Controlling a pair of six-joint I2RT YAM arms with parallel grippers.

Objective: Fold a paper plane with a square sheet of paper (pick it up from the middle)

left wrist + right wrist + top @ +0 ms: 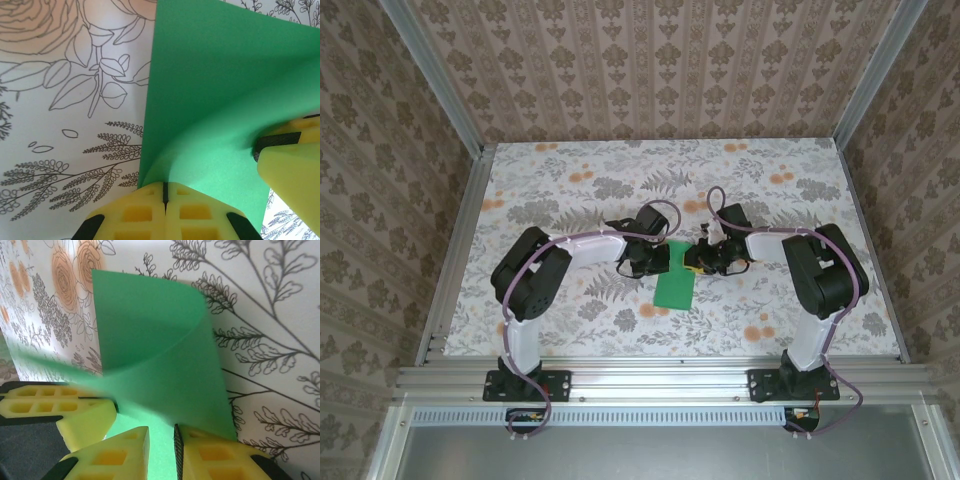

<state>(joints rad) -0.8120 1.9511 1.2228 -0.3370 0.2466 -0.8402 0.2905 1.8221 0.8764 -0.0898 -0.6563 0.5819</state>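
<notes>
Left claw (165, 192) is closed tight, its yellow fingertips meeting along a thin seam with the near edge of the square sheet of paper (215, 90) pinched between them. From that grip the bright green sheet rises and curves away over the counter (60, 75).

Right claw (160, 440) stands slightly open. Green paper (150, 340) shows in the narrow gap between its two yellow fingertips, and whether they press on the sheet cannot be told. In the left wrist view, one finger (292, 172) of the right claw rests against the right side of the sheet. In the right wrist view, a finger (55, 412) of the left claw sits just to the left of the right claw's own.

From above, the left claw (663, 262) and the right claw (695, 262) face each other near the middle of the counter (570, 180), close together. The paper (675, 288) lies between and just beneath them, a narrow green rectangle reaching toward the near edge. One part of it lies flat on the flower-printed counter (270, 340), while another part lifts in a soft curl. The two black-and-white arms bend inward from their bases at the near edge.
</notes>
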